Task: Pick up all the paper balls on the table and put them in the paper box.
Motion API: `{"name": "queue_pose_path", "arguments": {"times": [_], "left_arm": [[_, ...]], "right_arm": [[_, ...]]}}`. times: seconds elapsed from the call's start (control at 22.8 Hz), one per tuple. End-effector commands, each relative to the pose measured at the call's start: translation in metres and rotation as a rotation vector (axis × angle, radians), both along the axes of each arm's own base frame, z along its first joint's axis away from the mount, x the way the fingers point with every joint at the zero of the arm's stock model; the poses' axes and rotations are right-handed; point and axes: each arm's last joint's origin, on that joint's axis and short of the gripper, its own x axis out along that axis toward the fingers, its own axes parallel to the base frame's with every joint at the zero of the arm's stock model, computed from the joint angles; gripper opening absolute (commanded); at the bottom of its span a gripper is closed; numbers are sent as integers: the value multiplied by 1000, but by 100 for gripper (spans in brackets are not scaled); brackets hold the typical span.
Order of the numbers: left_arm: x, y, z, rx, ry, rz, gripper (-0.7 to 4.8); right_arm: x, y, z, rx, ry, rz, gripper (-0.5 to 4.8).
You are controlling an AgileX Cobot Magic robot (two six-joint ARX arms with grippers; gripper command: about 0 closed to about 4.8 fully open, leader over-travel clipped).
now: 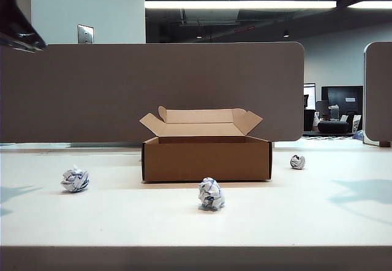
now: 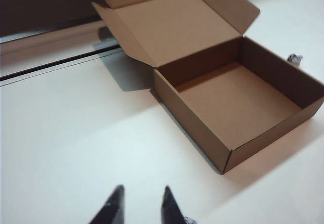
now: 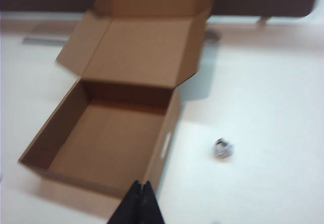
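Nothing has gone into the paper box (image 1: 206, 158) yet; both wrist views show its inside bare. It sits open near the middle of the counter (image 1: 196, 222), flaps folded up toward the far edge. All three paper balls lie on the counter outside it: one (image 1: 75, 180) well off toward the left edge, one (image 1: 211, 194) just in front of the box toward the near edge, and a smaller-looking one (image 1: 297, 161) beside the box's right end.

The left claw (image 2: 140, 206) hangs over bare counter short of the box, jaws a little apart and empty. The right claw (image 3: 138, 201) hovers high up, off to the right of the box, jaws pressed together, holding nothing. So the whole job looks still ahead: three pickups and three drops.
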Motion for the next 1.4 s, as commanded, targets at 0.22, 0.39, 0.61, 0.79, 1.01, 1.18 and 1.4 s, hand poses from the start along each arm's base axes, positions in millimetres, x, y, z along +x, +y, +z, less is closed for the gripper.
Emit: {"name": "queue_pose_path", "arguments": {"times": [0.22, 0.39, 0.61, 0.79, 1.01, 1.18, 1.4], "left_arm": [[20, -3, -10, 167, 69, -131, 154], [29, -14, -31, 235, 145, -220, 153], [41, -32, -63, 281, 279, -290, 162], [46, -39, -78, 316, 345, -292, 162], [49, -41, -79, 314, 334, -296, 162], [51, -41, -77, 314, 331, -289, 162], [58, -41, -71, 344, 307, -227, 162]], "right_arm": [[20, 55, -34, -129, 86, 244, 52], [27, 81, -50, -132, 112, 318, 168], [32, 98, -63, -83, 158, 346, 352], [28, 116, -72, -140, 161, 332, 352], [23, 138, -84, -185, 161, 360, 352], [21, 152, -99, -234, 191, 360, 352], [24, 161, -124, -271, 283, 339, 352]]}}
